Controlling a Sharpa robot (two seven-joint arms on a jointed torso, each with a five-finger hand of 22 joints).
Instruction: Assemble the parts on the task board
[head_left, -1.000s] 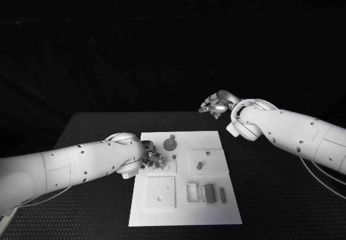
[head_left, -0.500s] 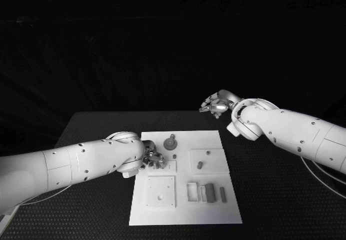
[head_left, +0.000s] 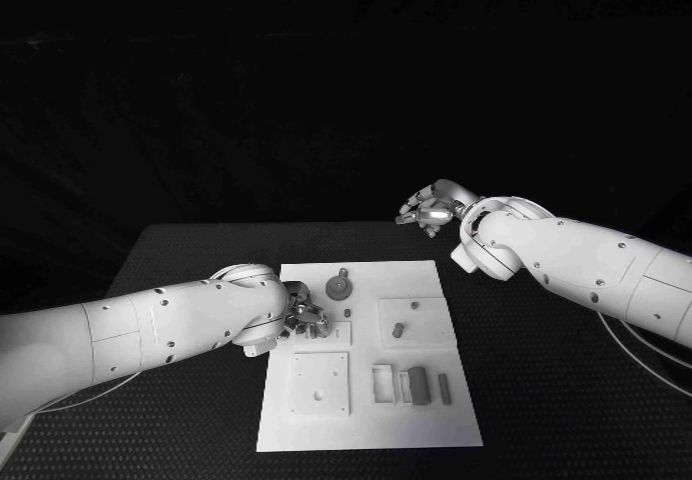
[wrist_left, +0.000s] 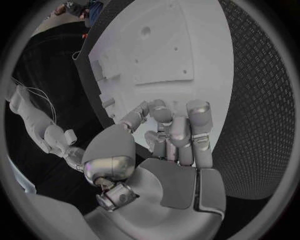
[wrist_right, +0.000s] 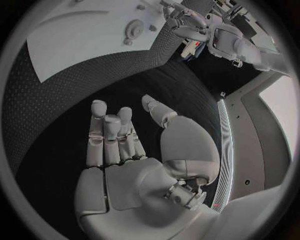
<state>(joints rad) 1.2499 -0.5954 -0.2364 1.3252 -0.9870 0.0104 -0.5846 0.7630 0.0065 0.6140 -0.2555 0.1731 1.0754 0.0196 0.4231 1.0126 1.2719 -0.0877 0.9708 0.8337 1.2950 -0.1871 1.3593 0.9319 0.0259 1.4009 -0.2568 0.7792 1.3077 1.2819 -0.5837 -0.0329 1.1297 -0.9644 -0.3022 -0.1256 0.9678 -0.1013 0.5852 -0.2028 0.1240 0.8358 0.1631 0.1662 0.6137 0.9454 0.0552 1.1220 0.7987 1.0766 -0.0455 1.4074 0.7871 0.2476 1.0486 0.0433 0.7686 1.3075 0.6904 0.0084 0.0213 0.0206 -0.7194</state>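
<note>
The white task board (head_left: 368, 420) lies in the middle of the black table. On it are a round grey part (head_left: 339, 288), a small peg (head_left: 348, 312), a short part (head_left: 398, 328) on a raised square, and upright grey pieces (head_left: 418, 385) near the right edge. My left hand (head_left: 303, 315) sits low at the board's left edge, fingers (wrist_left: 178, 132) curled in over the white surface (wrist_left: 156, 50), with nothing seen in them. My right hand (head_left: 430, 211) hangs raised over the table's far edge, fingers (wrist_right: 112, 140) straight, thumb apart, holding nothing.
A raised square plate (head_left: 319, 384) with holes takes up the board's near left. An empty rectangular frame (head_left: 384, 383) stands beside the grey pieces. Bare black table (head_left: 548, 380) lies on both sides of the board. The right wrist view shows the board (wrist_right: 75, 45) and my left hand (wrist_right: 184, 22) far off.
</note>
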